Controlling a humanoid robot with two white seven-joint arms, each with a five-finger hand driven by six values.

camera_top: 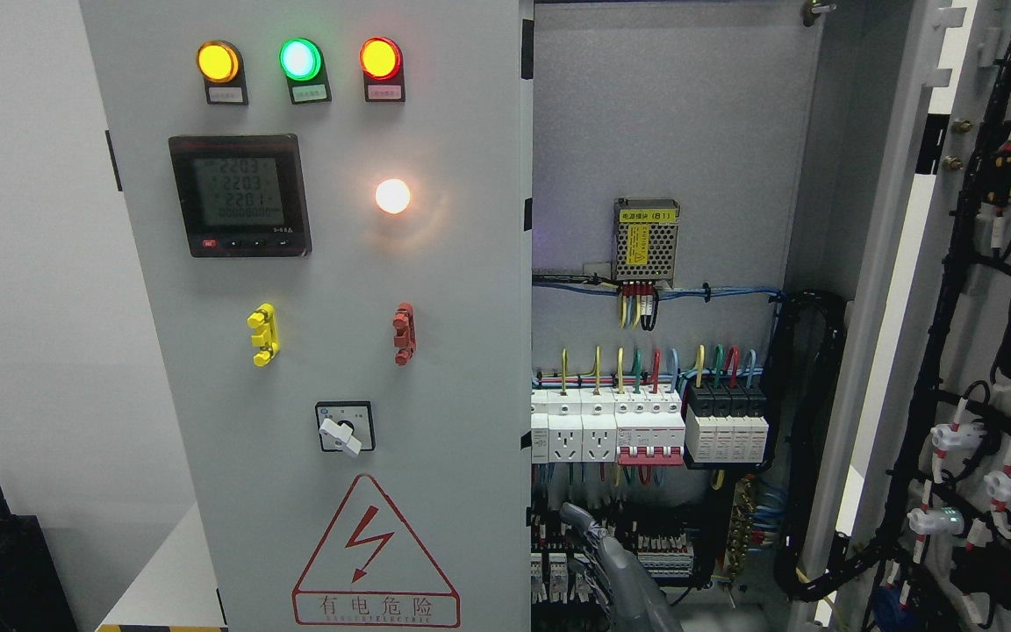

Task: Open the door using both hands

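a hand (615, 562), fingers loosely extended and empty, should hook the left door (312, 316) edge and pull steadily outward.

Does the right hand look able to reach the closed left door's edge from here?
Probably yes: the right hand sits low beside the left door, near its free edge, with nothing visible between them.

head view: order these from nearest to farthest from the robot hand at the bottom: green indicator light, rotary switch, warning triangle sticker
From the hand, low in the open cabinet:
1. Warning triangle sticker, just left, bottom of the closed door.
2. Rotary switch, left and higher.
3. Green indicator light, top of the door.
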